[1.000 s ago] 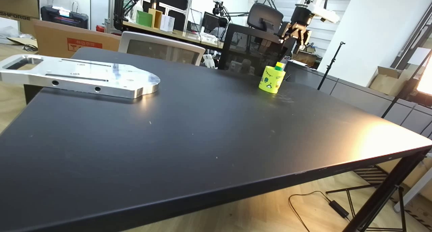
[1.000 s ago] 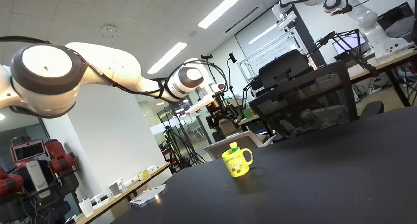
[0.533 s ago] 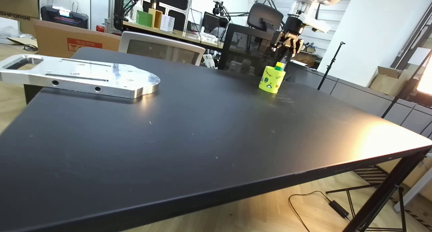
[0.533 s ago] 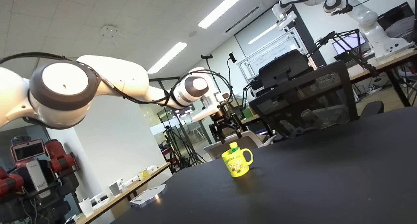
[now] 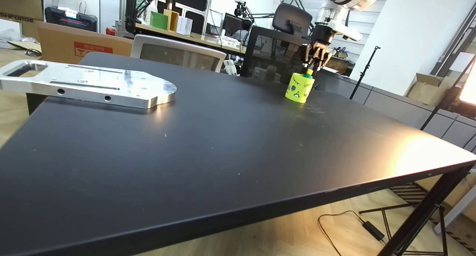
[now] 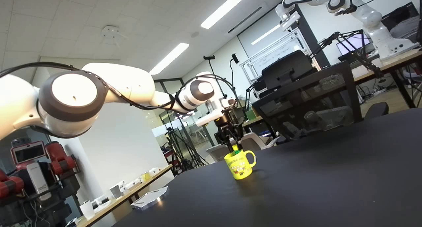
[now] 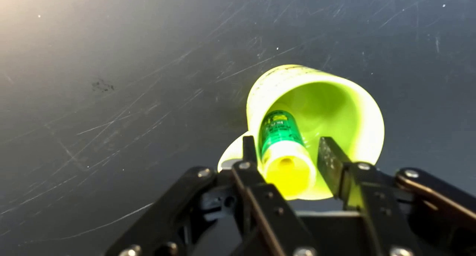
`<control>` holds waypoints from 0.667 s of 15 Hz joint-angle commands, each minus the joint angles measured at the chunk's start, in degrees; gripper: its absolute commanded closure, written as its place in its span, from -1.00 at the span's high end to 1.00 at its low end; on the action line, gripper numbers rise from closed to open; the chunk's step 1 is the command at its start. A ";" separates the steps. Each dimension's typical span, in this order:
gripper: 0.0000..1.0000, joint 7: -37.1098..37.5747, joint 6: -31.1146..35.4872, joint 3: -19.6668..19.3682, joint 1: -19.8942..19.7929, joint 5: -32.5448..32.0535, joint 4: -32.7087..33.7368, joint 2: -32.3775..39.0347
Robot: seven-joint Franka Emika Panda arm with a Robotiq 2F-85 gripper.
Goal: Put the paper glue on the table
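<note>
The paper glue (image 7: 281, 129), with a green body and yellow cap, leans inside a lime-green mug (image 7: 368, 118), its cap above the rim. My gripper (image 7: 287, 142) is partly closed but open, its fingers on either side of the glue. A gap shows between the right-hand finger (image 7: 331, 161) and the cap; the left-hand one is closer, over the mug's wall and handle. In both exterior views the gripper points down at the mug (image 5: 298, 89), which stands upright on the black table (image 5: 223, 144). The glue's cap (image 6: 235, 147) shows between the fingertips. Its lower end is hidden.
A silver metal plate (image 5: 130, 85) lies at another part of the table. The mug's handle (image 6: 252, 158) sticks out to one side. A black mesh chair (image 6: 310, 101) and a light-framed chair (image 5: 176, 55) stand against the table's edge.
My gripper has come down from above the mug to the glue's cap. Its jaws have narrowed from wide open. The mug has not moved; the glue's cap has shifted slightly.
</note>
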 commanded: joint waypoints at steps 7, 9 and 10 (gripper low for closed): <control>-0.81 -0.09 -1.57 0.24 -0.08 0.27 2.94 -1.83; -0.81 -0.18 -1.71 0.27 0.25 0.15 2.35 -3.74; -0.81 -0.26 -1.53 0.25 0.46 0.06 1.86 -4.85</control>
